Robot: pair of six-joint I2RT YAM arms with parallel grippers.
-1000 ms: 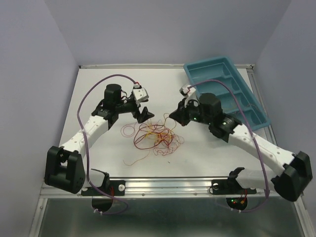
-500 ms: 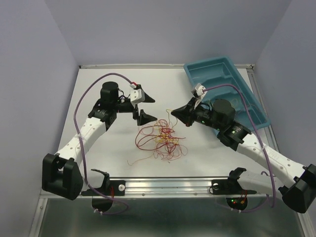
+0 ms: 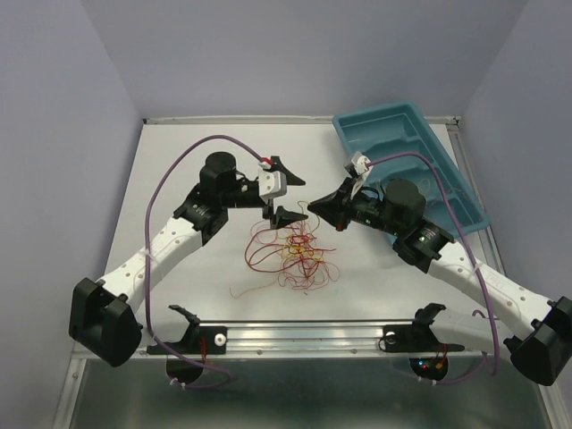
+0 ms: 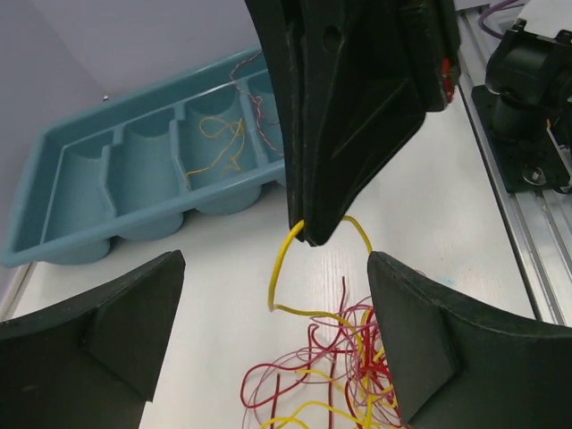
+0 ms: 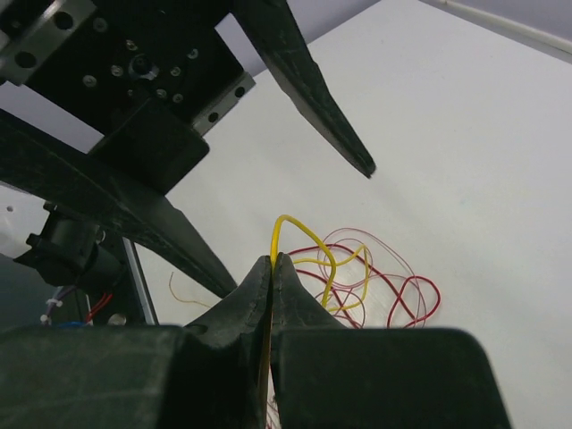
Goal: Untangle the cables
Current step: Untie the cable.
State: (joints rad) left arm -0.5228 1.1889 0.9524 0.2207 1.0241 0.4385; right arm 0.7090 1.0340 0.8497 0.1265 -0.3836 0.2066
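The cables (image 3: 290, 250) lie as a loose tangle of thin red, orange and yellow strands on the white table, between the two arms. My right gripper (image 3: 310, 207) is shut on one yellow cable (image 5: 304, 234) and holds its loop above the pile. In the left wrist view that pinched yellow cable (image 4: 279, 268) arcs down from the right gripper (image 4: 308, 234) into the tangle (image 4: 349, 357). My left gripper (image 3: 290, 189) is wide open, with its fingers (image 4: 98, 326) on either side of the right gripper's tip, touching nothing.
A teal compartment tray (image 3: 411, 165) sits at the back right; a few loose strands (image 4: 219, 143) lie in its compartments. One stray thin strand (image 3: 246, 290) trails toward the front rail (image 3: 295, 332). Purple arm cables loop above both arms.
The left gripper has swung right and come up to the right gripper's tip, staying open. The right gripper drew back and lifted the yellow cable a second ago, then held still.
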